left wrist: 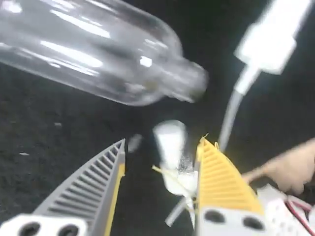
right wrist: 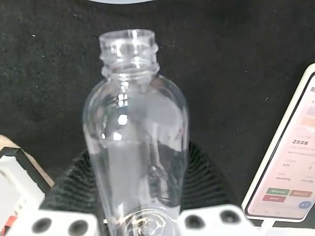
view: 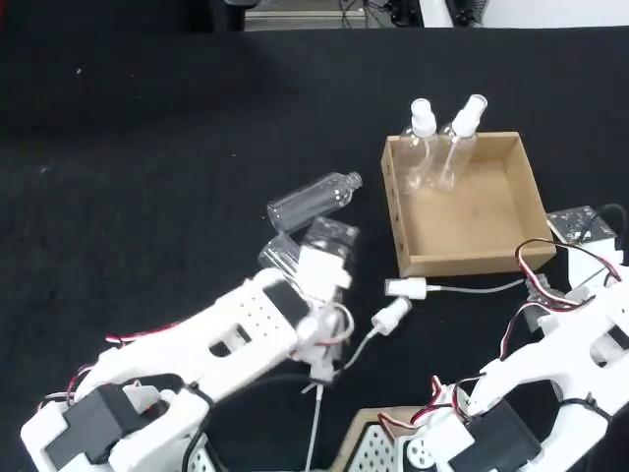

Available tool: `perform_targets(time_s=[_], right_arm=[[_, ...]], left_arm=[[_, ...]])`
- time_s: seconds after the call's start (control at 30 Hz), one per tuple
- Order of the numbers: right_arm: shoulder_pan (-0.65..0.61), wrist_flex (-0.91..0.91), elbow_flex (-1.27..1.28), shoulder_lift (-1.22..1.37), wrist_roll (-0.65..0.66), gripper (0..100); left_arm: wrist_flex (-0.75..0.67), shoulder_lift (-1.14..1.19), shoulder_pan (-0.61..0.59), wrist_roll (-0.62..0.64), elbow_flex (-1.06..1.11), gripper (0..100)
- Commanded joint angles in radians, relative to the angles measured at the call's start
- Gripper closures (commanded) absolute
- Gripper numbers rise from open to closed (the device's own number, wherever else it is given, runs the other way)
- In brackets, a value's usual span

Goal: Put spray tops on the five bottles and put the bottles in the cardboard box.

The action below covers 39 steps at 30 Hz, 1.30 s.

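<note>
A: How would the bottles handle?

B: Probably light. They are thin clear plastic, slick and easy to dent, so the body is the best place to grip. The right end effector (right wrist: pixel 141 187) does just that, closed around an open-necked bottle (right wrist: pixel 134 113) beside a phone (right wrist: pixel 290 167).

A: And the spray tops?

B: Light too, with a bendy tube, so the white head is the part to take. The left end effector (left wrist: pixel 163 143) is spread. One spray top (left wrist: pixel 172 147) lies between its fingers, touching the yellow one but unpinched. A lying bottle (left wrist: pixel 98 54) rests on the bench (view: pixel 147 147) close by.

A: The cardboard box (view: pixel 472 262)?

B: Two capped bottles (view: pixel 423 147) lean in its far corner. Two loose tops (view: pixel 405 288) lie just outside it.
</note>
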Motion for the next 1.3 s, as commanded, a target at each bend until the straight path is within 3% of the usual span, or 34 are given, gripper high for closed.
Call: perform_targets(time_s=[0.0, 0.3, 0.57, 0.73, 0.8, 0.9, 0.97, 1.03, 1.17, 1.27], right_arm=[[0.020, 0.003, -0.004, -0.002, 0.009, 98.7], [0.021, -0.037, -0.004, -0.002, 0.009, 98.7], [0.021, -0.032, -0.002, -0.002, 0.009, 98.7], [0.021, -0.032, -0.002, -0.002, 0.009, 98.7], [0.021, -0.032, -0.002, -0.002, 0.009, 98.7], [0.021, -0.032, -0.002, -0.002, 0.009, 98.7], [0.021, -0.032, -0.002, -0.002, 0.009, 98.7], [0.021, -0.032, -0.002, -0.002, 0.009, 98.7], [0.021, -0.032, -0.002, -0.002, 0.008, 98.7], [0.018, -0.031, -0.002, -0.010, 0.003, 98.7]], left_arm=[[0.006, -0.003, 0.084, 0.011, -0.044, 78], [-0.006, -0.003, 0.090, 0.011, 0.039, 78], [-0.143, -0.003, 0.091, 0.014, 0.140, 79], [-0.103, -0.014, 0.085, 0.009, 0.130, 79], [-0.081, -0.014, 0.085, -0.008, 0.125, 84], [-0.080, -0.014, 0.084, -0.120, 0.133, 98], [-0.052, -0.014, 0.073, -0.169, 0.143, 95], [-0.023, -0.015, 0.030, -0.206, 0.136, 98], [0.041, -0.015, -0.173, -0.338, 0.073, 97], [0.098, -0.015, -0.349, -0.551, -0.016, 97]])
